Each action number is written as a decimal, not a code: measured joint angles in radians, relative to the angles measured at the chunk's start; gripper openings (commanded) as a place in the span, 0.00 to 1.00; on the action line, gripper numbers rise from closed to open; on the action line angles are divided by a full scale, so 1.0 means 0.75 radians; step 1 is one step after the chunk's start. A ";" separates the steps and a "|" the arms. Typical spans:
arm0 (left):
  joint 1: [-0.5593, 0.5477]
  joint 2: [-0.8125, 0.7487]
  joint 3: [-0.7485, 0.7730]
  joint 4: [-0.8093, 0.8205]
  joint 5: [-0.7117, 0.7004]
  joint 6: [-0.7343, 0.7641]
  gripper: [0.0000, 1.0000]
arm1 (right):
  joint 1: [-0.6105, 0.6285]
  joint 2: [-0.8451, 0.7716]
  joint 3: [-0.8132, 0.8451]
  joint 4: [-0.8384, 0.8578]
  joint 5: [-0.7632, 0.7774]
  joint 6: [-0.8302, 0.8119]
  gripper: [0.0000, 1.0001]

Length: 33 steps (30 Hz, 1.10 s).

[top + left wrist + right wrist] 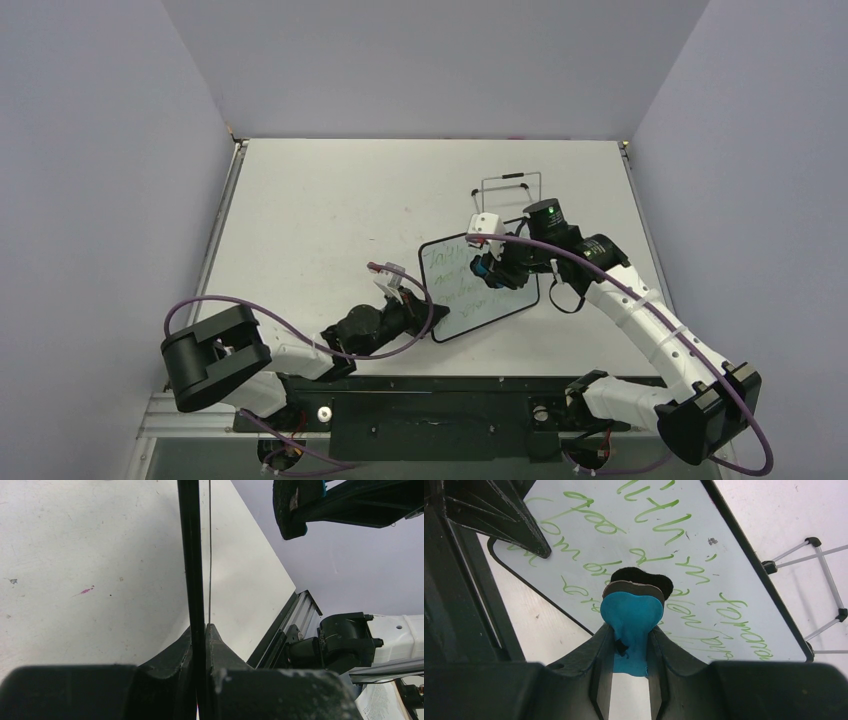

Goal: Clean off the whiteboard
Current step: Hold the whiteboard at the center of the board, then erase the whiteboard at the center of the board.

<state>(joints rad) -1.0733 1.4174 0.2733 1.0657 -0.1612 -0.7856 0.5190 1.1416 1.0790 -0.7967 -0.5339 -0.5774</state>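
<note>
The left gripper (420,308) is clamping the black frame of the whiteboard (465,312) at mid-table, while the right gripper (490,268) is pinching a blue eraser (631,612) over the green writing (669,525). Wiping well is calling for flat, overlapping strokes against that steadying hold. A wire stand (510,190) is sitting just behind the board, crowding far-side strokes.
</note>
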 measured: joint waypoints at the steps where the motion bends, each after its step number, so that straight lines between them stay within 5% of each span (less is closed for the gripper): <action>1: 0.000 0.004 -0.001 0.005 0.000 -0.001 0.00 | 0.000 0.000 0.000 0.007 0.001 0.006 0.00; 15: -0.001 0.115 -0.021 0.156 0.016 -0.036 0.00 | 0.085 0.009 -0.014 0.183 0.053 0.161 0.00; 27: 0.011 0.206 -0.011 0.242 0.050 -0.086 0.00 | -0.034 -0.009 -0.103 0.276 0.038 0.232 0.00; 33: 0.049 0.302 0.004 0.325 0.098 -0.156 0.00 | 0.065 -0.001 -0.105 0.308 0.037 0.263 0.00</action>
<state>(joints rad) -1.0367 1.6436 0.2760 1.3090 -0.0879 -0.9024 0.5678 1.1408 1.0004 -0.5655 -0.5064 -0.3798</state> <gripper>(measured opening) 0.032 0.226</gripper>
